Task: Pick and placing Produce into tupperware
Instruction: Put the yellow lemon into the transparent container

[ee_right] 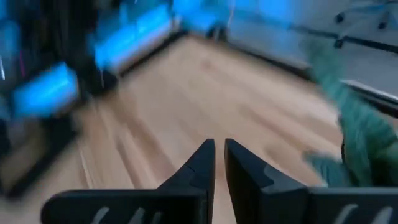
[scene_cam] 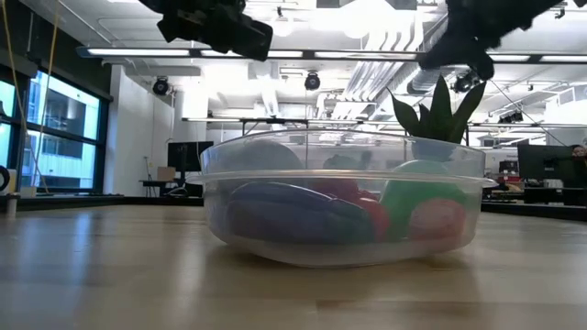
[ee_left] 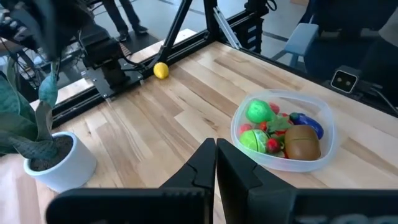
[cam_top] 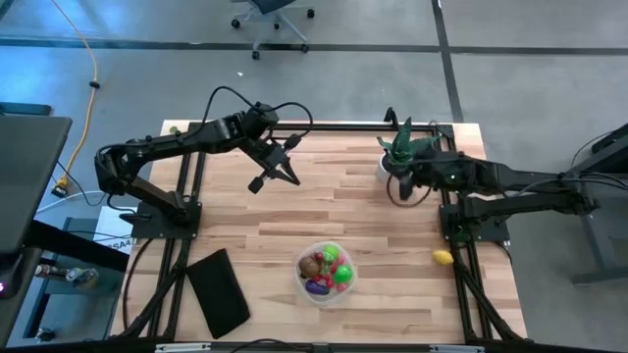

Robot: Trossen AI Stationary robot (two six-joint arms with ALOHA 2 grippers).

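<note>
The clear round tupperware (cam_top: pixel 298 276) stands near the table's near edge, close up in the low view (scene_cam: pixel 339 139) and also in the left wrist view (ee_left: pixel 326 116). It holds produce: two bright green pieces (ee_left: pixel 259 112), small red ones (ee_left: pixel 273 147), a brown one (ee_left: pixel 301 142) and a purple one (ee_left: pixel 309 122). A yellow piece (cam_top: pixel 443 257) lies on the table by the right arm's base (ee_left: pixel 161 70). My left gripper (cam_top: pixel 289 176) hangs shut and empty over the far middle of the table (ee_left: pixel 216 146). My right gripper (cam_top: pixel 399 188) is shut and empty in the air beside the potted plant (ee_right: pixel 219 146).
A spiky green plant in a white pot (cam_top: pixel 402 149) (ee_left: pixel 59 163) stands at the far right, right by my right gripper. A flat black rectangle (cam_top: pixel 218 291) lies at the near left. Bare wood stretches between the grippers and the tupperware.
</note>
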